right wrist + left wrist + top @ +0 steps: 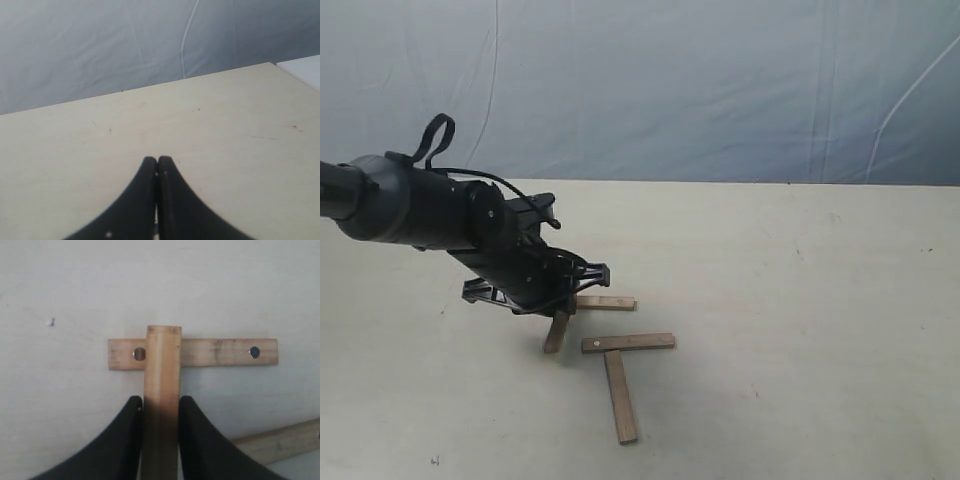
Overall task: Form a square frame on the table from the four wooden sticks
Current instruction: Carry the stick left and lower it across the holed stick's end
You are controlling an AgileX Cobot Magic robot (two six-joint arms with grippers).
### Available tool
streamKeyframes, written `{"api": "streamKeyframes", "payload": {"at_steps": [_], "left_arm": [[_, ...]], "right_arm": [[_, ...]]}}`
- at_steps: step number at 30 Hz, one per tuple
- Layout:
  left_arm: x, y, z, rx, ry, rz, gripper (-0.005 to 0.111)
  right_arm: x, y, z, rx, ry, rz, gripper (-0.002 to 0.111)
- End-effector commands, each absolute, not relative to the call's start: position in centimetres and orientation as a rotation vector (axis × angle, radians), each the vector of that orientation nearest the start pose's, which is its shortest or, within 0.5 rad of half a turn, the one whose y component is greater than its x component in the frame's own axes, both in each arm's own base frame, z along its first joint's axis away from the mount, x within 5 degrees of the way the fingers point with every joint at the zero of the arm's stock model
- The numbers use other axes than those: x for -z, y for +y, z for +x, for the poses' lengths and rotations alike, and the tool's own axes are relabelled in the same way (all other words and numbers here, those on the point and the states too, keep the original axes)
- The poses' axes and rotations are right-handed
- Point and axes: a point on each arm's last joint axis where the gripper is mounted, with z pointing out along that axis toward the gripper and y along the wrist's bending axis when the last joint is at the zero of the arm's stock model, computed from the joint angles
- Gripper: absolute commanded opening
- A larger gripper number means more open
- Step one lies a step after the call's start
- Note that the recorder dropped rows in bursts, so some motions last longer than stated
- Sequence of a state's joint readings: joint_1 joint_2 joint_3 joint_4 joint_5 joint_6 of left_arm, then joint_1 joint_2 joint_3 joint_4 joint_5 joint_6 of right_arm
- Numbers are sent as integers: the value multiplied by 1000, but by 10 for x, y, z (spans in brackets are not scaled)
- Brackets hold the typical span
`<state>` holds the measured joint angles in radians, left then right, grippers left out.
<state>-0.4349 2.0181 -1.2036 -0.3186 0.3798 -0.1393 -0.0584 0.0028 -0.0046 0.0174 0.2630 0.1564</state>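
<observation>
One stick (161, 405) is clamped by the left fingers (120, 445); the neighbouring stick (607, 302) at 3 o'clock may be displaced. The right fingers (140, 200) are pressed together.

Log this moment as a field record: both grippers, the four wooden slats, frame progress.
left gripper: shut on one light-brown flat wooden slat, held tilted
right gripper: shut, empty, facing the pale cream table
slat with two dark holes: flat, crossed by the held slat's end; contact unclear
rest: third slat and fourth slat, flat, meeting in a T
progress: slats not yet in a square
</observation>
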Motion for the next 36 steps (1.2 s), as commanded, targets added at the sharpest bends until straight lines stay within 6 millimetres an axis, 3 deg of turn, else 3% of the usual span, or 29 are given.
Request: {"api": "streamKeyframes", "payload": {"at_steps": [1, 8, 14, 17, 20, 25, 36], "left_arm": [[-125, -181, 360, 423, 2713, 25, 0], [-127, -181, 361, 418, 2700, 31, 0], [-159, -171, 370, 329, 2658, 119, 0], [-166, -155, 374, 179, 2697, 151, 0], [-163, -138, 377, 68, 2723, 145, 0], [-159, -120, 385, 77, 2694, 63, 0], [-124, -119, 392, 71, 2724, 64, 0]], "right_arm": [[-190, -3, 55, -87, 1726, 193, -1], [-190, -3, 55, -87, 1726, 193, -1], [-190, -3, 55, -89, 1729, 195, -1], [-190, -3, 55, -91, 1729, 196, -1], [-190, -3, 55, -91, 1729, 196, -1], [-190, -3, 55, -91, 1729, 196, -1], [-190, -3, 55, -91, 1727, 196, -1]]}}
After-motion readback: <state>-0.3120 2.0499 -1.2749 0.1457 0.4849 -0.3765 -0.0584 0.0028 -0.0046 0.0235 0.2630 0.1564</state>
